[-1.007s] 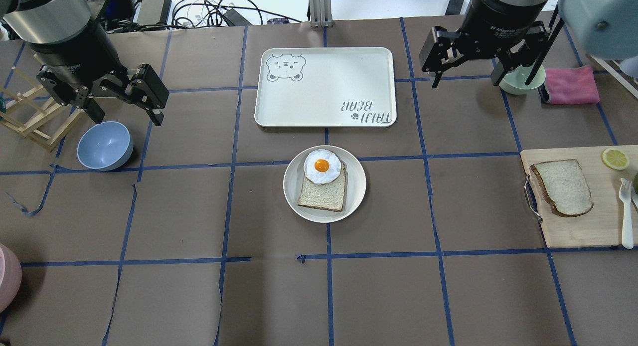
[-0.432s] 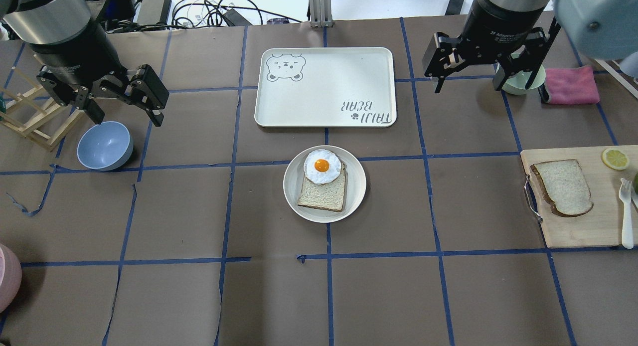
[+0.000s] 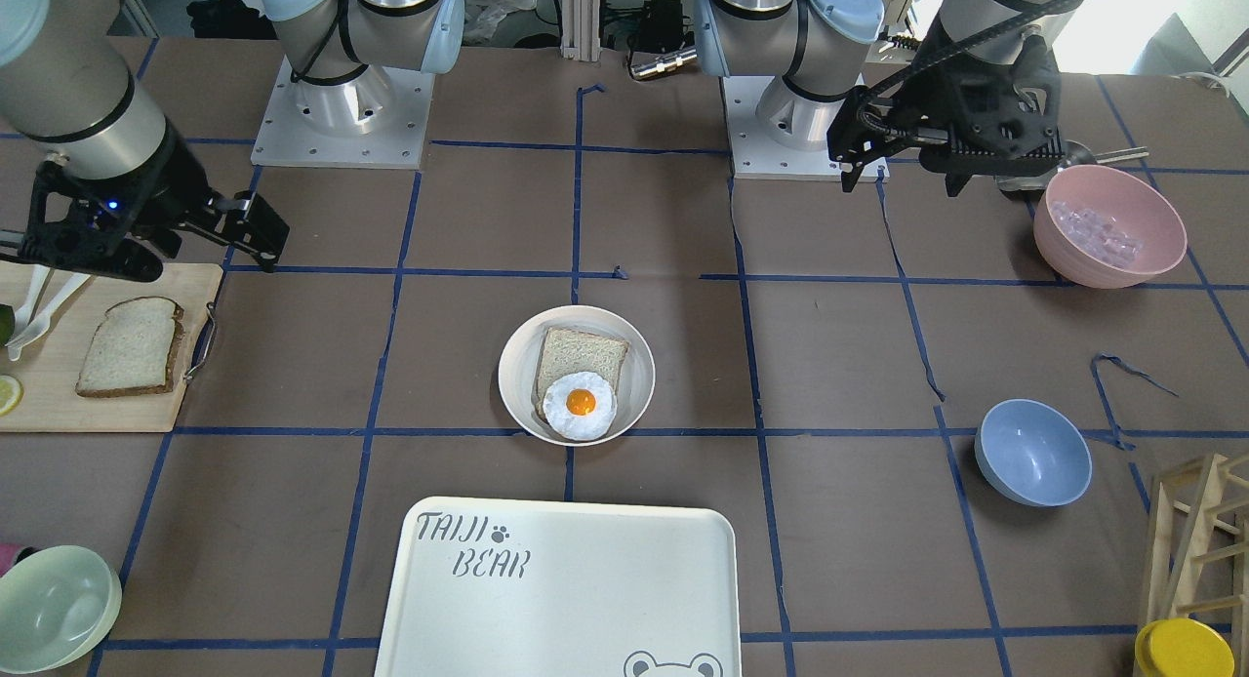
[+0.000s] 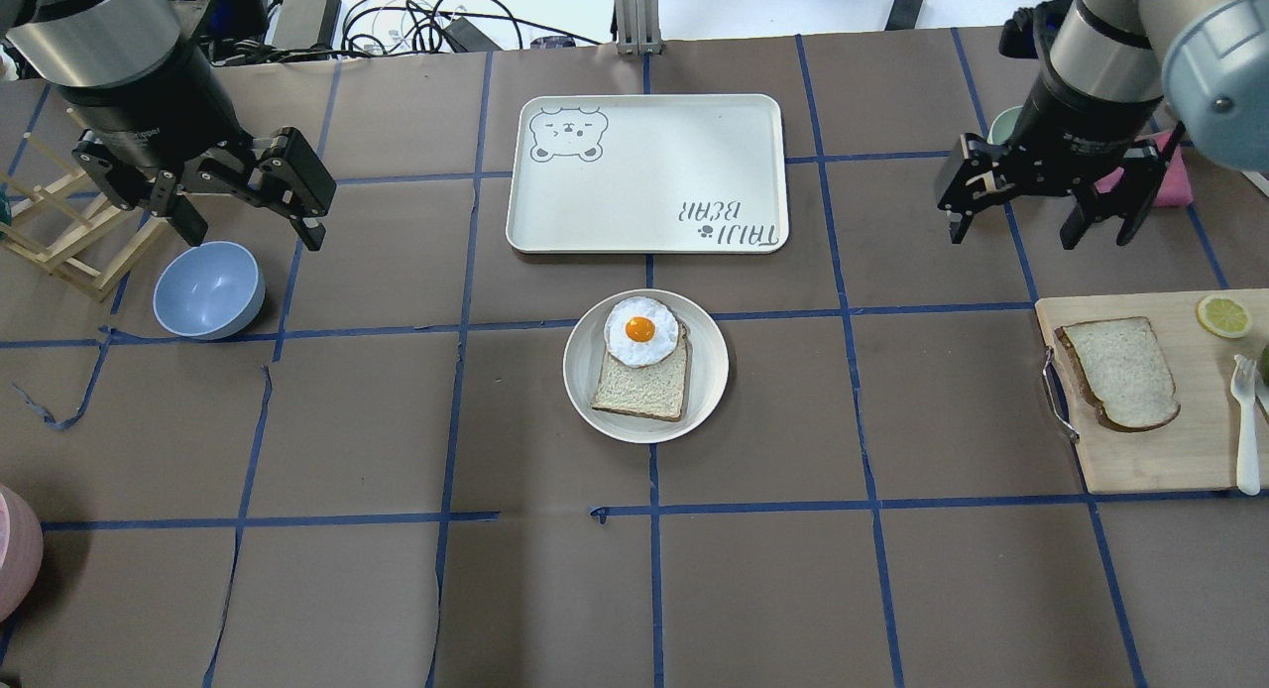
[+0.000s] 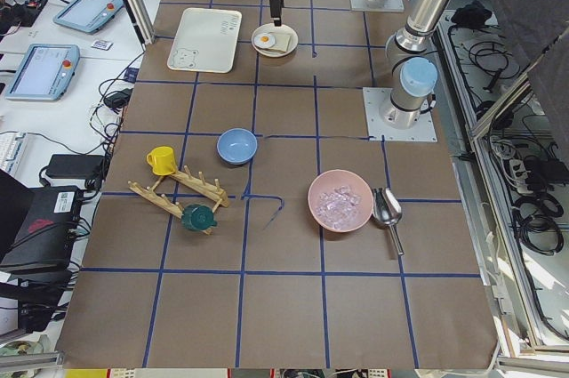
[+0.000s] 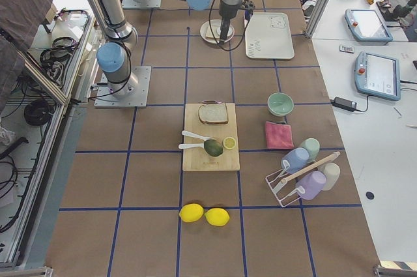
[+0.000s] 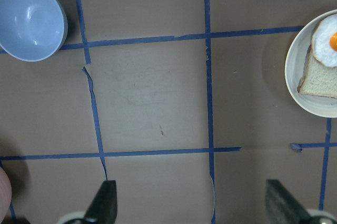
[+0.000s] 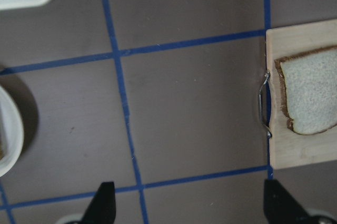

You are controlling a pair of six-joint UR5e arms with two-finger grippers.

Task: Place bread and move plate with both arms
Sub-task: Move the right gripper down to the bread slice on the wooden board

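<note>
The bread (image 4: 1120, 371) is a big slice, greyish-white in the crumb with a dark brown crust right round it. It lies flat on a wooden cutting board (image 4: 1160, 460) at the right edge of the overhead view, beside a lemon slice (image 4: 1222, 315) and a white fork (image 4: 1246, 430). The plate (image 4: 581, 366) sits in the middle of that view, round, cream-white and deep-rimmed. It already carries a smaller slice (image 4: 644, 386) with a fried egg (image 4: 641, 330) lapping over its upper end. Everything rests on a worktop (image 4: 397, 420) covered in brown paper and marked into squares with blue tape. A cream tray (image 4: 646, 172) lettered "TAIJI BEAR" lies just above the plate, a blue bowl (image 4: 208, 289) is at centre left, and cables (image 4: 416, 19) trail along the top edge. The bread's longer side runs from top to bottom of the overhead frame, leaning slightly toward the lower right, and its lower end looks the rounder one. The right tool (image 4: 1021, 234) hangs above bare worktop up and left of the board, fingers spread wide and holding nothing. The left tool (image 4: 256, 240) is at upper left high over bare worktop — equally spread, equally empty.
</note>
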